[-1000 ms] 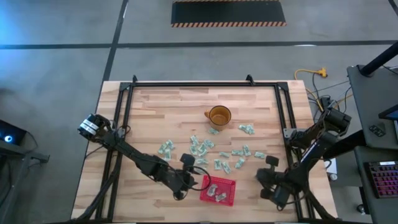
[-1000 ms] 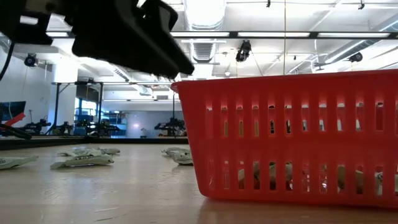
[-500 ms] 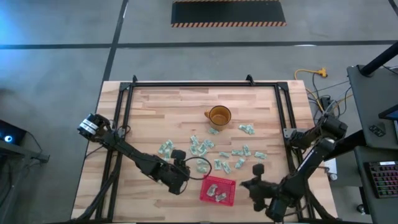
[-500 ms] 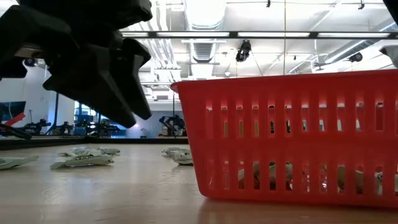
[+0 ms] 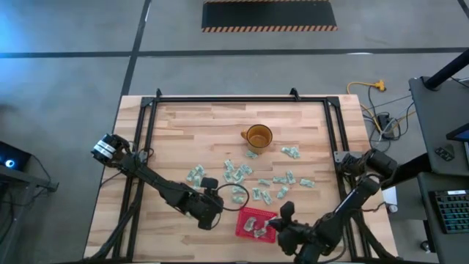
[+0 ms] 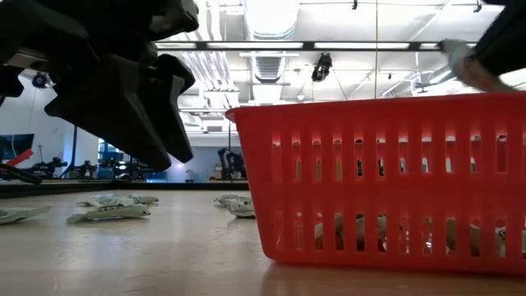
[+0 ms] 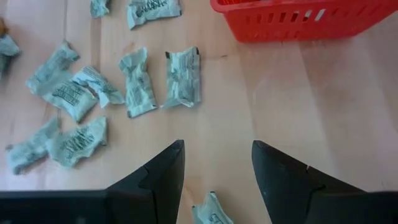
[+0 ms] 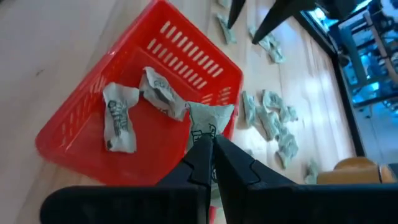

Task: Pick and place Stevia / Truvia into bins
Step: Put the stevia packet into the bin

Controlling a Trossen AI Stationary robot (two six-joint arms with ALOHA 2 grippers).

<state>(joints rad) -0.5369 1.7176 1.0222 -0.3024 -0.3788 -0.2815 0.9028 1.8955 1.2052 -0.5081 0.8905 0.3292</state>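
The red basket (image 5: 245,229) stands near the table's front edge with two Stevia packets (image 8: 118,115) inside. More pale green packets (image 5: 236,173) lie flat and scattered on the wood between the basket and the mug. My right gripper (image 5: 284,213) hovers at the basket's right rim, shut on one packet (image 8: 210,119). My left gripper (image 5: 218,192) hangs open just left of the basket, above bare wood, its fingers (image 7: 163,177) standing either side of a loose packet (image 7: 210,211) below without touching it. My right gripper pinches the packet's near end (image 8: 208,132) between its two fingertips. The fingers slant downward, coming from the table's right near side. The packet sticks out past the fingertips over the basket's rim (image 8: 186,43), lifted clear of basket and table.
A translucent amber mug (image 5: 258,136) stands behind the packets at mid-table. A black frame (image 5: 149,125) runs along the table's left, far and right edges. Bare wood lies left of the packets and along the far side.
My right gripper has travelled toward the table's left along the near edge to the basket's right rim, rolling as it went, still shut on its packet. My left gripper tipped downward and rolled beside the basket, then held still, staying open.
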